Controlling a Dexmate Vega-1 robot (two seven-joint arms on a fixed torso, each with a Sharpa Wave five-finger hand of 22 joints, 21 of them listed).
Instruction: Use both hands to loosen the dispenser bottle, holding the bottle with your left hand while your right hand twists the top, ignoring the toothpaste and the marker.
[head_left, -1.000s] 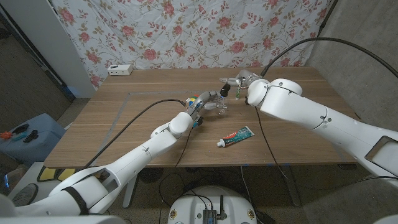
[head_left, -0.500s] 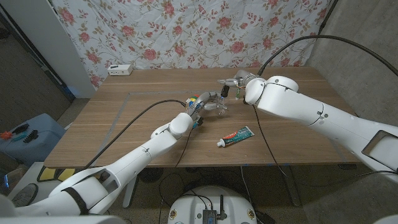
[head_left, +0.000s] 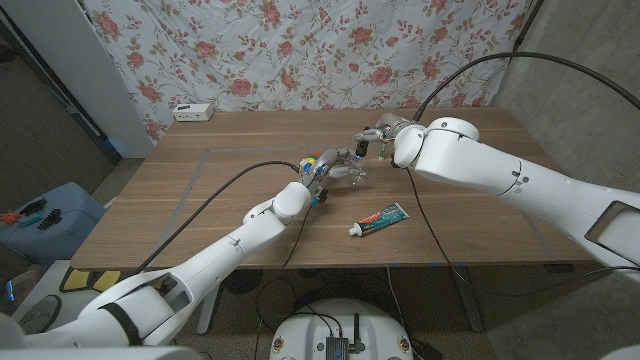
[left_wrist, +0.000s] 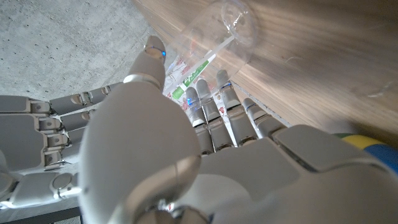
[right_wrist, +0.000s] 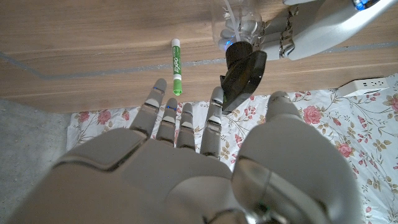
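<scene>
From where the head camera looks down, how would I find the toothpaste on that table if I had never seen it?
Start at the wooden table and find the two white robot hands meeting near its middle. Just nearer the front edge than the left hand, lying alone on bare wood, is the toothpaste. It is a flat tube in red, white and green with a white cap, unlike the clear dispenser bottle above it.

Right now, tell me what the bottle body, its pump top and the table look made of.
Bottle body: clear, glossy plastic by the look; the wood shows through it. Pump top: black, likely plastic, slightly shiny. Table: wood or wood-look laminate, matte, with visible grain.
</scene>
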